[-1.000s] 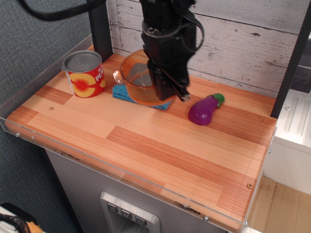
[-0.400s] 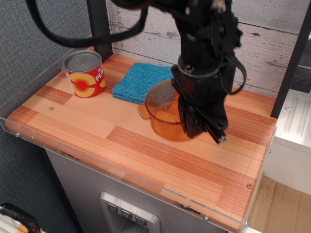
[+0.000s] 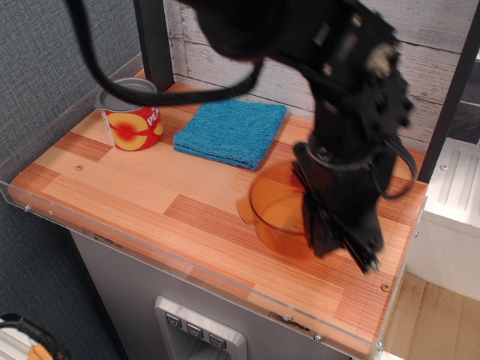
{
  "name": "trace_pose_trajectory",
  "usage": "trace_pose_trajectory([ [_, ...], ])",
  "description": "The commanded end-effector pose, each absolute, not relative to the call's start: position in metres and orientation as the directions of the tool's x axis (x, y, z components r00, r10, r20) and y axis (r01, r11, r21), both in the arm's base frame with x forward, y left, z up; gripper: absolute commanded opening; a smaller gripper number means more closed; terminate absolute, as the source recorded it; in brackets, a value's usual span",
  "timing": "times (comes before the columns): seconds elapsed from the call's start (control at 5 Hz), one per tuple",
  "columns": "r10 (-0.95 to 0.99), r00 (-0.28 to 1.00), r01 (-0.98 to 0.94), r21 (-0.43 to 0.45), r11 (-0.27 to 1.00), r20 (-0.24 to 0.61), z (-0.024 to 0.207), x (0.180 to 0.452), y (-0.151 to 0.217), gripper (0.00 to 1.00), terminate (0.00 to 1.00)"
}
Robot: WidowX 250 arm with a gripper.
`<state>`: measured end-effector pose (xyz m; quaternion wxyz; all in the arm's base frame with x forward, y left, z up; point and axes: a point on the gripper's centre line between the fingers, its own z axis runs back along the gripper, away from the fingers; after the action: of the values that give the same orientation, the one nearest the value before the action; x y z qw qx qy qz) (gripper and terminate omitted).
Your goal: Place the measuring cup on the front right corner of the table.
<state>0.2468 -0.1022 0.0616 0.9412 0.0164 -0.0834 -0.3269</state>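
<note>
Gripping measuring cup — end effector pinching its rim, can lettering "PE" partly readable.

The tin can bears a red-and-yellow label with white letters, only "PE" readable.

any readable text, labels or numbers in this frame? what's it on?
"PE": white letters on the tin can's red-and-yellow label; the rest of the word wraps out of view.
Measuring cup: no markings can be made out.
Blue cloth, table: none.
</note>
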Motion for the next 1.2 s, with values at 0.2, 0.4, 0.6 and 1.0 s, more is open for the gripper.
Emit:
trace_pose_trajectory([
  [0.2,-0.644,0.747,0.649,0.026,0.760,0.165,0.040,0.240,-0.132,0.00,0.00],
  [0.4,-0.667,0.731,0.673,0.007,0.740,0.146,0.032,0.238,-0.138,0.00,0.00],
  [0.6,-0.674,0.724,0.683,-0.008,0.731,0.149,0.029,0.238,-0.139,0.00,0.00],
  [1.0,-0.664,0.728,0.677,-0.025,0.736,0.174,0.041,0.236,-0.136,1.00,0.00],
])
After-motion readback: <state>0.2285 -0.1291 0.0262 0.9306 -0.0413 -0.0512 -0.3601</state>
